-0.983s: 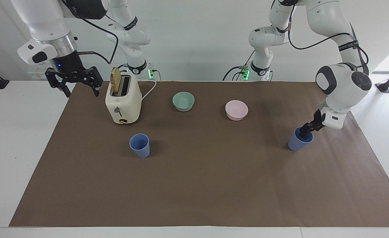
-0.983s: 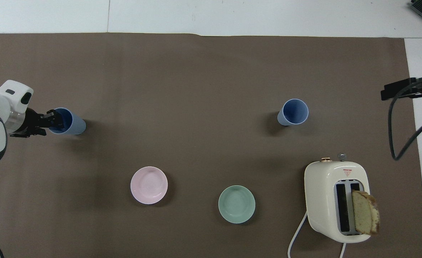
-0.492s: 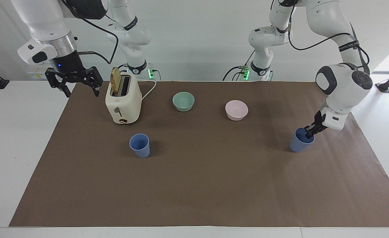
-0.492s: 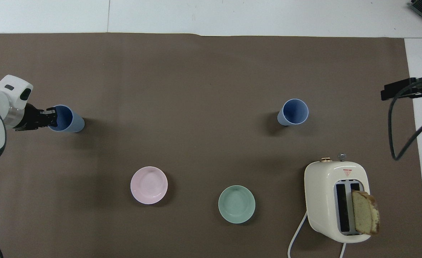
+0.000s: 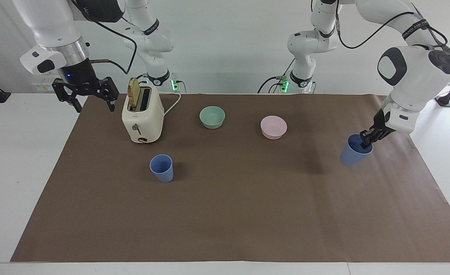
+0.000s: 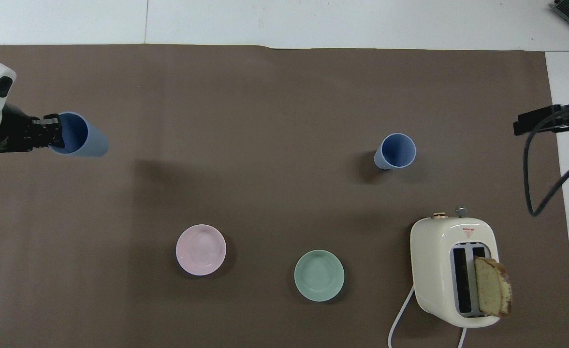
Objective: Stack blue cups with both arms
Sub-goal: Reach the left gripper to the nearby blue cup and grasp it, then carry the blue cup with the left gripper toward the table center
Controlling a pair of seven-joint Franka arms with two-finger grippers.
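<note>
**A:** Where are the two blue cups?

**B:** One blue cup [image 5: 162, 168] [image 6: 396, 151] stands upright on the brown mat [image 5: 232, 214] [image 6: 265, 96], just beside the cream toaster [image 5: 142, 116] [image 6: 453, 268] and farther from the robots than it. The other, the lifted cup [image 5: 355, 150] [image 6: 79, 141], hangs upright in the air over the left arm's end of the mat, its shadow apart from it.

**A:** What holds it?

**B:** The left gripper [image 5: 366, 139] [image 6: 52, 136] pinches its rim, one finger inside the mouth, jaws clenched on the wall.

**A:** And the other arm?

**B:** The right gripper [image 5: 86, 95] waits in the air over the mat's edge beside the toaster, jaws spread and holding nothing.

**A:** Anything else?

**B:** A bread slice [image 5: 134, 93] [image 6: 492, 286] sticks out of the toaster. A mint-green bowl [image 5: 212, 117] [image 6: 319, 275] and a pink bowl [image 5: 273, 127] [image 6: 200, 250] sit nearer the robots than the standing cup.
</note>
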